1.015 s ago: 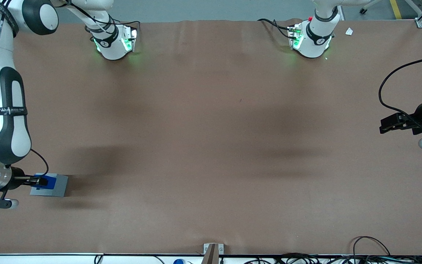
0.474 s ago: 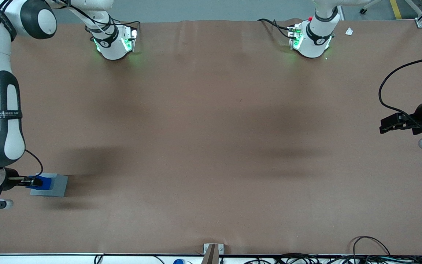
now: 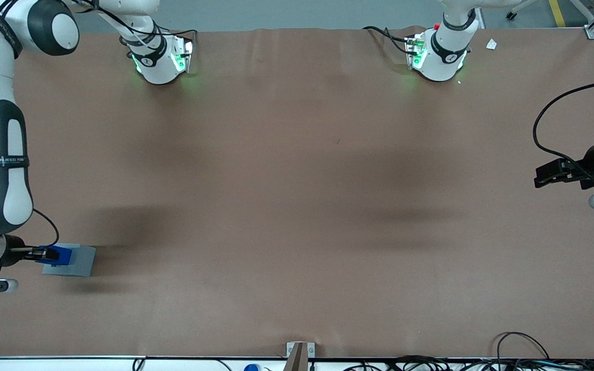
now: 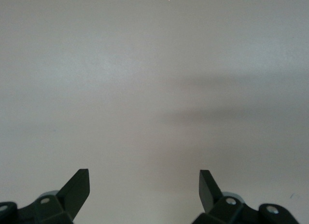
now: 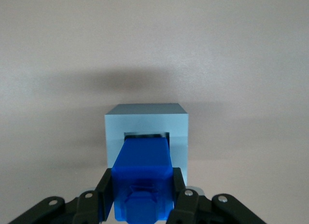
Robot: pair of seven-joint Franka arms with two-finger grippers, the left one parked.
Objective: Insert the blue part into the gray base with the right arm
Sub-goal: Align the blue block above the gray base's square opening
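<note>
The gray base (image 3: 78,260) lies on the brown table near the working arm's end, close to the front camera. The blue part (image 3: 60,255) sits over the base's top. My right gripper (image 3: 49,254) is shut on the blue part. In the right wrist view the blue part (image 5: 144,173) is held between the black fingers (image 5: 105,191), and its lower end reaches into the square recess of the gray base (image 5: 146,119).
The brown table cover (image 3: 297,196) stretches wide toward the parked arm's end. Two green-lit arm bases (image 3: 160,59) stand at the table's far edge. Cables (image 3: 513,355) lie along the near edge.
My right gripper and the blue part have shifted a little toward the working arm's end over the gray base. The base has not moved.
</note>
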